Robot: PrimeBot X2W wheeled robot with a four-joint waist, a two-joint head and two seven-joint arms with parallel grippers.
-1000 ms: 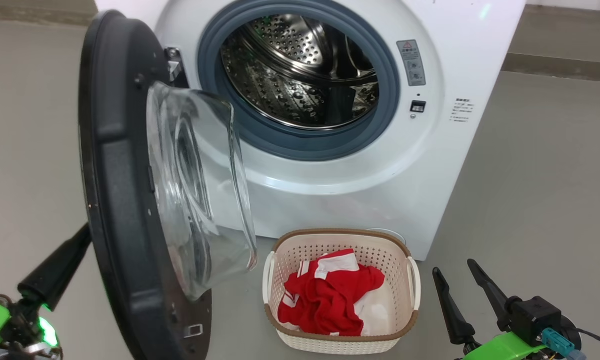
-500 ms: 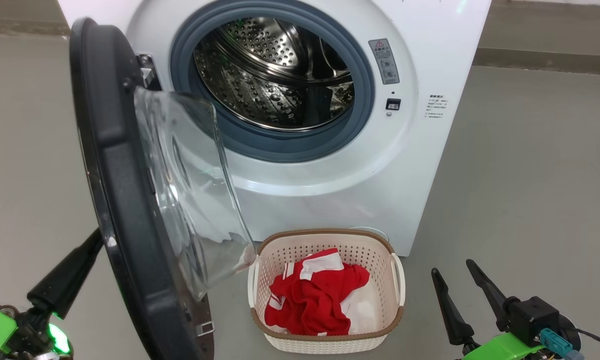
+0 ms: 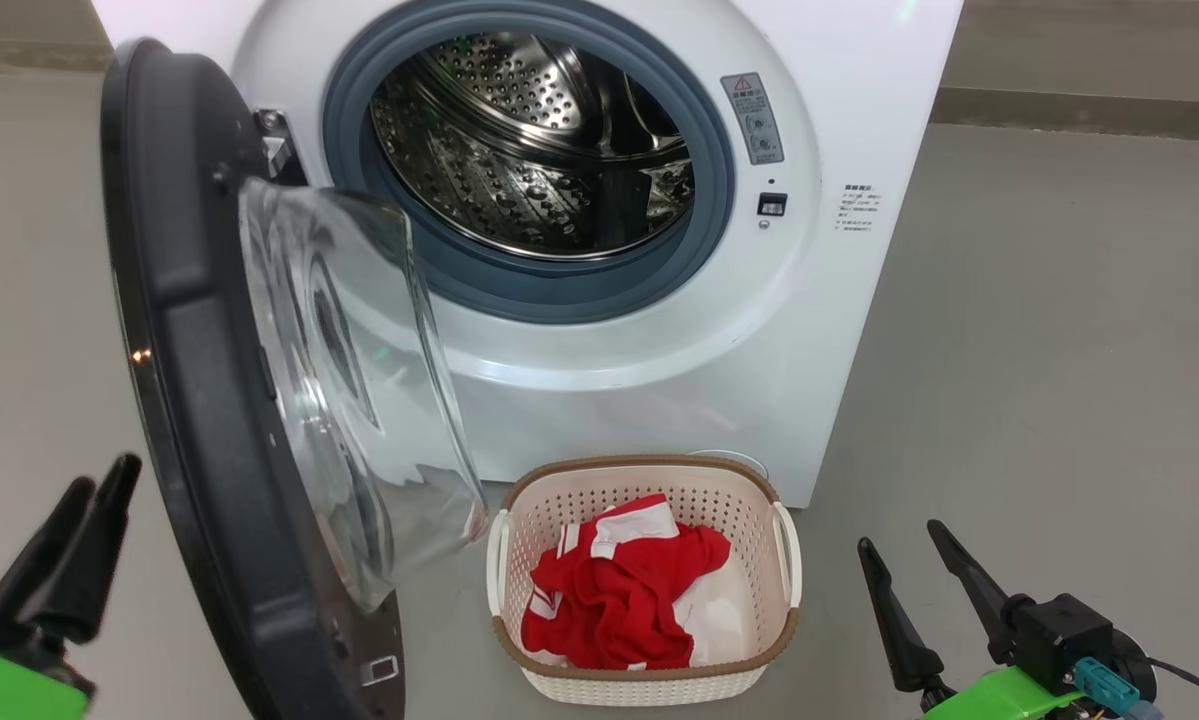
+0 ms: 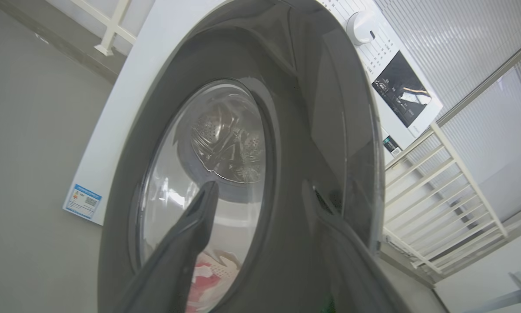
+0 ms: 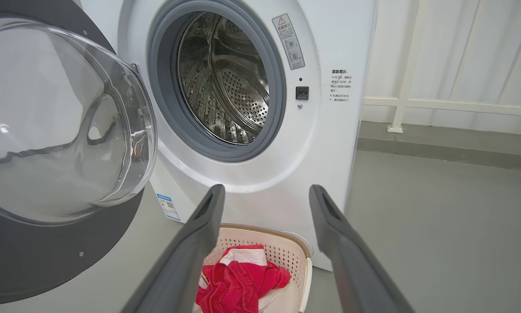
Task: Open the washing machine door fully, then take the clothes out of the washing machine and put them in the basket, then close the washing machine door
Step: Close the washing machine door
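showing the washing machine [image 3: 839, 330] at 12 o'clock of the head view, steel drum [image 3: 529, 160] exposed inside the grey rubber ring [image 3: 559, 295]. the washing machine door [image 3: 189, 330] stands swung out at 9 o'clock, black rim nearly edge-on to the camera, its clear glass bowl [image 3: 359, 380] bulging toward 3 o'clock. the basket [image 3: 639, 468] sits on the grey floor [image 3: 1059, 350] at 6 o'clock, just before the machine's lower front and just beside the door's lower edge. the clothes [image 3: 619, 600], red with white parts, lie heaped inside it.

left gripper [image 3: 107, 473] at 8 o'clock: released, grasping nothing, near the door rim but apart from it. in the left wrist view its fingers [image 4: 199, 217] stand spread before the door's outer face, drum and red fabric visible through the glass.

right gripper [image 3: 899, 535] at 4 o'clock: released and empty, on the 3 o'clock side of the basket, apart from it. the right wrist view places the basket at 6 o'clock between its spread fingers [image 5: 330, 226].
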